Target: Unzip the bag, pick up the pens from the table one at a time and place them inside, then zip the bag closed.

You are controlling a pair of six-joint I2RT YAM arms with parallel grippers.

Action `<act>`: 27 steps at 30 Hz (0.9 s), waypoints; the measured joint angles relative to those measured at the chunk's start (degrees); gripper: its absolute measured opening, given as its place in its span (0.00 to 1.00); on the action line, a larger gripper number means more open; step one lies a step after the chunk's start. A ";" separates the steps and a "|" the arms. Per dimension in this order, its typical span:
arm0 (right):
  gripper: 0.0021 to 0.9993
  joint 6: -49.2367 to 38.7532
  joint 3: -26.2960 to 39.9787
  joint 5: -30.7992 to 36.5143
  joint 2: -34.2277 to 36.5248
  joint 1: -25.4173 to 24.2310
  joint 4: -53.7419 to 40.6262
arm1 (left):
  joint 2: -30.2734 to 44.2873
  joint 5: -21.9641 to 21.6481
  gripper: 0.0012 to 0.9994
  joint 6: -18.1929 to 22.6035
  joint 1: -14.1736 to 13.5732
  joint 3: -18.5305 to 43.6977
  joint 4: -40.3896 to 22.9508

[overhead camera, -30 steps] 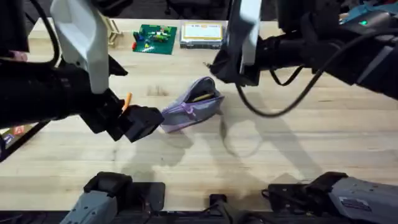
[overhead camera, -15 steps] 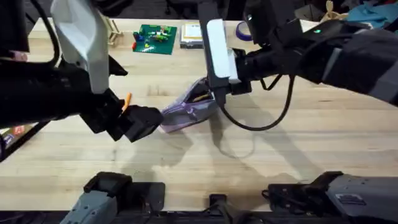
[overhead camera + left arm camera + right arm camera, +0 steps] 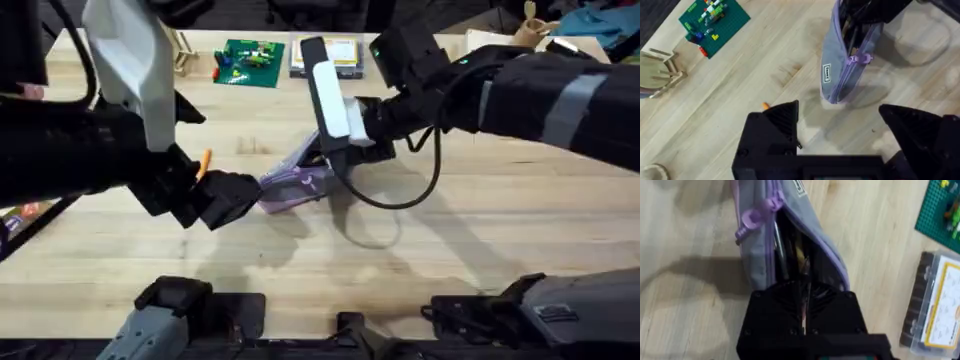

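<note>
The left gripper [image 3: 840, 125] hangs spread and empty just short of the bag [image 3: 300, 180], with the orange pen [image 3: 205, 160] on the table [image 3: 480, 230] beside it. Over the last second the right gripper [image 3: 802, 297] has swung down into the bag's unzipped mouth, fingers pressed together on a thin dark pen, I judge. One pen remains.

My right gripper [image 3: 802, 287] now drops from one o'clock into the open bag [image 3: 300, 180], fingers together.

Bag [image 3: 300, 182] mid-table [image 3: 480, 230], right tool [image 3: 325, 158] apparently inside, pen [image 3: 205, 161] to its left
</note>
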 joint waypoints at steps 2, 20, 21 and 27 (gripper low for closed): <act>0.03 -0.21 0.00 -0.04 0.11 0.81 0.10 | 0.00 -0.02 0.99 0.00 0.00 0.01 -0.07; 0.03 -4.95 0.04 1.28 3.52 10.00 2.07 | -0.01 -0.02 0.99 0.00 0.00 0.01 -0.04; 0.03 -5.10 0.04 1.53 3.77 10.36 2.40 | 0.00 -0.02 0.99 0.00 0.00 0.01 -0.05; 0.03 -5.34 0.04 2.32 4.35 12.19 4.82 | 0.00 -0.02 0.99 0.00 0.00 0.01 -0.07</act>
